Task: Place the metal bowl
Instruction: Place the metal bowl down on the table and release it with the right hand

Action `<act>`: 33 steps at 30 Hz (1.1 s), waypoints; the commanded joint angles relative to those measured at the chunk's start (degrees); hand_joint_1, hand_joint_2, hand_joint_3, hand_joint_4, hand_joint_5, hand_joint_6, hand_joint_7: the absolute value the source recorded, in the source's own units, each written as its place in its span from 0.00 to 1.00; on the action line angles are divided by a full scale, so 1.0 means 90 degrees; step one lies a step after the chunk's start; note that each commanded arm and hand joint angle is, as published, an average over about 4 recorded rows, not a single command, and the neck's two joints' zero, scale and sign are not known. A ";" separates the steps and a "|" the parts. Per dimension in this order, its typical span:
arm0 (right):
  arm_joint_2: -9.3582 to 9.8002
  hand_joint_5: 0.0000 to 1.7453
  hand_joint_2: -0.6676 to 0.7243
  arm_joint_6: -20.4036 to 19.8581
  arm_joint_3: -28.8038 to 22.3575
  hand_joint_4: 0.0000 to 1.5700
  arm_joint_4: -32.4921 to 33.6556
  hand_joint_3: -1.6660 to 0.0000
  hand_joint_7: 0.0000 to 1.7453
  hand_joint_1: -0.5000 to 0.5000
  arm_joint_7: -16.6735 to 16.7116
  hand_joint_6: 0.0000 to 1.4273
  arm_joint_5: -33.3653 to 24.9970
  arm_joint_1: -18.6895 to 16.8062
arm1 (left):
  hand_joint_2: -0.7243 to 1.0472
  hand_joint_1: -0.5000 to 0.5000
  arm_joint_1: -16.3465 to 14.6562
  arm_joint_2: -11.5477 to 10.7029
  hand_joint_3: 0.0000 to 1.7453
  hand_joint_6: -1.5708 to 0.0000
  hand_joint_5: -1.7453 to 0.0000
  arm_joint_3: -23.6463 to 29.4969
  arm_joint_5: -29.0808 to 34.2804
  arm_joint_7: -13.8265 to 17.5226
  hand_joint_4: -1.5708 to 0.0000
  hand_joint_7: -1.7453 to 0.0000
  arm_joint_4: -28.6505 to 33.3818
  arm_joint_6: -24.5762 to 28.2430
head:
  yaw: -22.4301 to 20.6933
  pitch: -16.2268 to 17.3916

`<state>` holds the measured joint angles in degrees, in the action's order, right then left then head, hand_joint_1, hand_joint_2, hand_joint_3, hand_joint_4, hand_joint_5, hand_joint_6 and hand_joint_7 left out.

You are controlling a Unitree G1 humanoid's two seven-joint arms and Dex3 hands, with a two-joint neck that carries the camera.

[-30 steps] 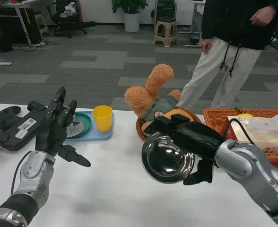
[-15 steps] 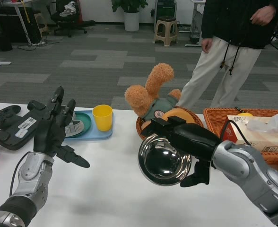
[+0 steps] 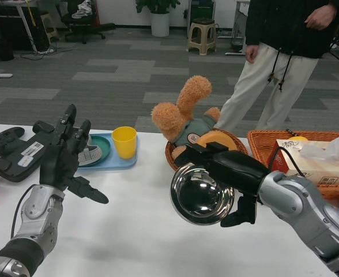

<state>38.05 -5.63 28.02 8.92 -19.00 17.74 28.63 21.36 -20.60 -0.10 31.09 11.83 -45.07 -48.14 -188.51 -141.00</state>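
right hand (image 3: 230,173) grasping metal bowl (image 3: 202,194) tilted, above surface (image 3: 140,231) centre | left hand (image 3: 63,158) released at 9 o'clock | tip: level bowl, lower onto bare surface, then let go

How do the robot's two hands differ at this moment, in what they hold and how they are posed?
The right hand grips the metal bowl by its rim, with the bowl tilted so that its shiny inside faces the camera; the left hand holds nothing. The right hand's fingers wrap over the bowl's edge; the left hand's fingers are spread apart and point upward. Both hands are black, on silver forearms, and raised above the white table.
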 commanded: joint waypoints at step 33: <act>-0.0819 0.94 0.14 -0.2011 -0.0042 0.11 -0.3384 0.05 0.88 0.04 0.0749 0.00 0.0187 -0.0261 | 0.25 0.00 -0.0069 -0.0026 0.05 1.00 1.00 0.0030 0.0032 -0.0036 0.90 1.00 0.0077 -0.0070 | 0.0154 0.0263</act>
<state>30.83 -22.61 27.92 -20.65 -13.02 19.03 26.76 21.30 -20.62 -0.11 31.05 11.82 -44.76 -48.49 -187.13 -138.68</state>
